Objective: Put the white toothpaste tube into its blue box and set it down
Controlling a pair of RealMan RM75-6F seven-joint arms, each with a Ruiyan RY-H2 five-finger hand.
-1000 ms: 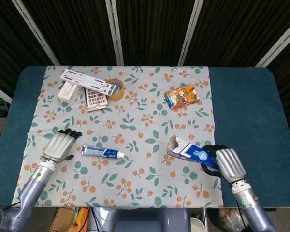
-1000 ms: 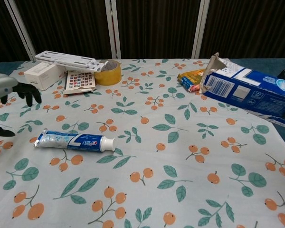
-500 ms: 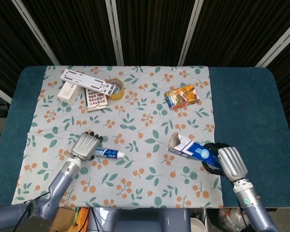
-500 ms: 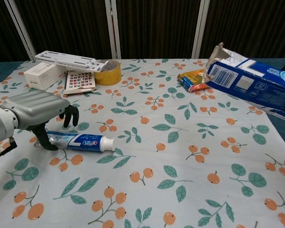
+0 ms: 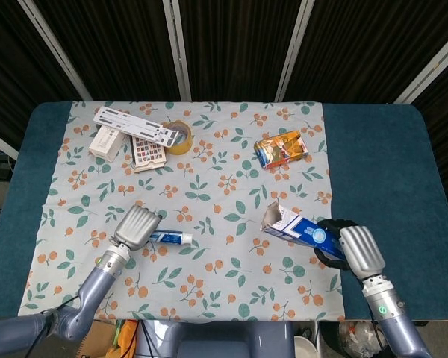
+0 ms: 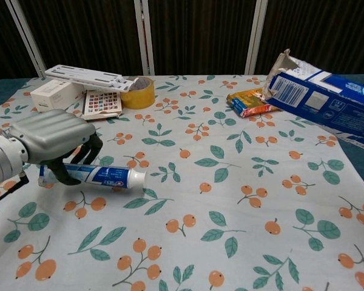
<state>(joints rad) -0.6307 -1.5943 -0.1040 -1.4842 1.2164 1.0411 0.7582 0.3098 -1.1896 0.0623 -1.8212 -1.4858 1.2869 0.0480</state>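
the toothpaste tube [image 6: 103, 176], untouched a second ago, is now clasped at lower left by the left hand [image 6: 51, 142]; the blue box [image 6: 321, 100] is held raised in the right hand [image 5: 355, 250], so insertion seems next.

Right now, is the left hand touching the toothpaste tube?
Touching. In the chest view the left hand wraps its dark fingers around the rear of the toothpaste tube, with no gap showing between them.

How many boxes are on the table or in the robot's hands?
2. A small white box sits at the far left corner under a white strip; the blue box is held up in the right hand. Others may be hidden.
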